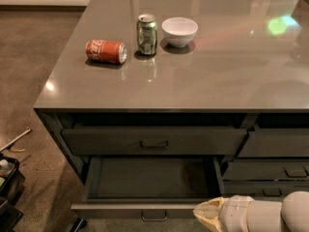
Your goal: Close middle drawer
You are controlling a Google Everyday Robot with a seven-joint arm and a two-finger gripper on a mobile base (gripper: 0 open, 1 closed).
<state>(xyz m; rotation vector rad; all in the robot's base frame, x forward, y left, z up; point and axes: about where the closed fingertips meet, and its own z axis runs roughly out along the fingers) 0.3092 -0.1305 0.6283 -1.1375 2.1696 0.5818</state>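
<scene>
The middle drawer (pixel 120 210) is pulled out, showing its shallow dark box (pixel 152 178). Its flat grey front faces me at the bottom edge, with a small dark loop handle (pixel 154 217) at its centre. My gripper (pixel 208 214), cream with a white wrist, comes in from the bottom right. Its tip is at the right end of the drawer front, level with the front's top edge. The lower part of the gripper is cut off by the picture's edge.
The top drawer (pixel 154 141) above is shut. More drawers (pixel 270 170) stand to the right. On the counter (pixel 231 76) are a lying red can (pixel 106 51), an upright green can (pixel 147 35) and a white bowl (pixel 179 31). A dark bin (pixel 7 187) sits on the floor at left.
</scene>
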